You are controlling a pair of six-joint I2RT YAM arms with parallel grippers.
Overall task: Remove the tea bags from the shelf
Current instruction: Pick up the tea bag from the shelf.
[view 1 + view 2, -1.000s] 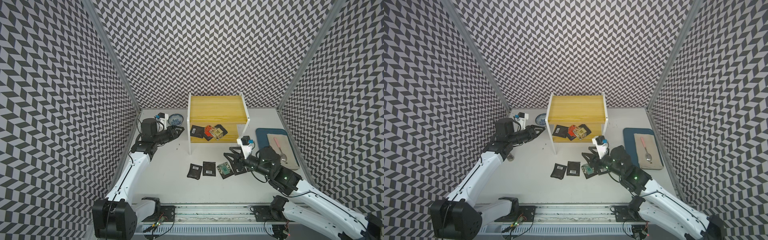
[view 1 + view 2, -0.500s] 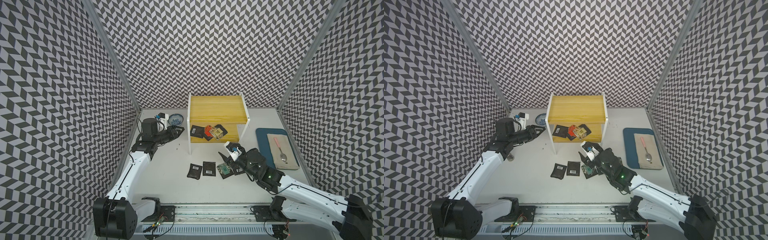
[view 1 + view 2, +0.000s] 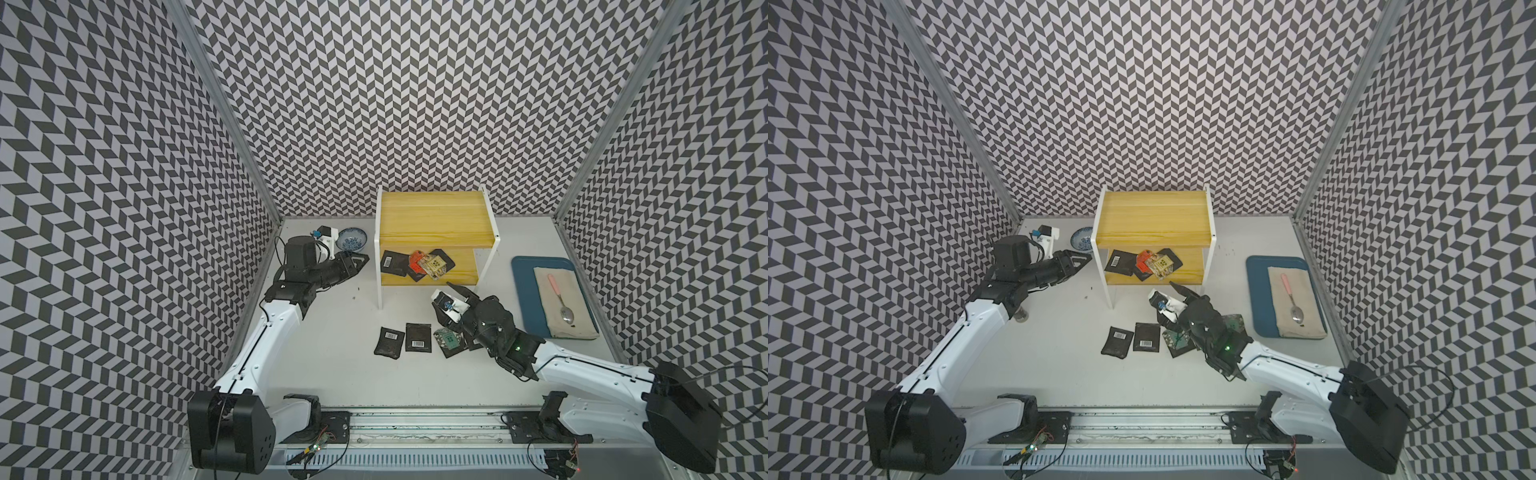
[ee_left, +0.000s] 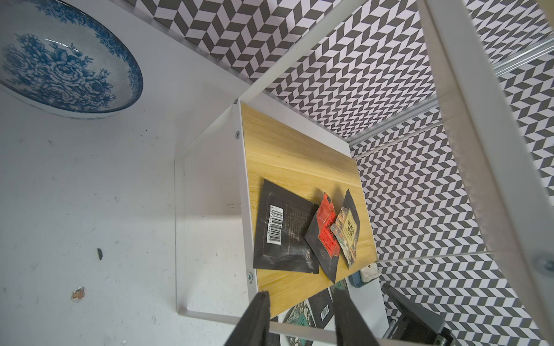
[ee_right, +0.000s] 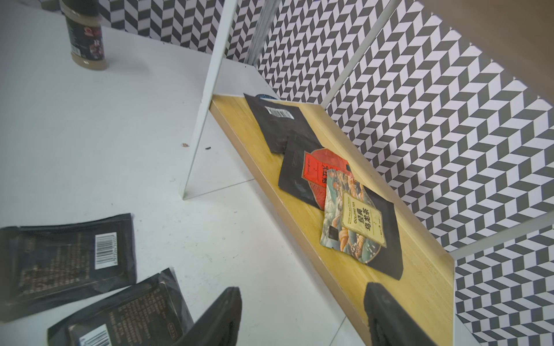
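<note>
The shelf (image 3: pixel 432 220) stands at the back middle, its yellow top board bare. On its lower board lie several overlapping tea bags: a black one with a barcode (image 3: pixel 393 263), an orange one (image 3: pixel 415 261) and a tan patterned one (image 5: pixel 350 227) over another black one. More tea bags lie on the table in front, three black (image 3: pixel 389 341) (image 3: pixel 418 338) and two green ones (image 3: pixel 445 338). My right gripper (image 5: pixel 302 287) hovers open and empty at the lower board's front edge. My left gripper (image 4: pixel 300 293) is open and empty just outside the shelf's left side frame, pointing at the lower board.
A blue-patterned bowl (image 3: pixel 351 239) sits left of the shelf, behind my left arm. A spice jar (image 3: pixel 1019 316) stands on the table under the left arm. At the right lies a dark blue tray (image 3: pixel 523 291) holding a cloth and a pink-handled spoon (image 3: pixel 561 299).
My right gripper has opened wider and moved from over the tea bags on the table toward the shelf's lower board. The left arm has not moved.
</note>
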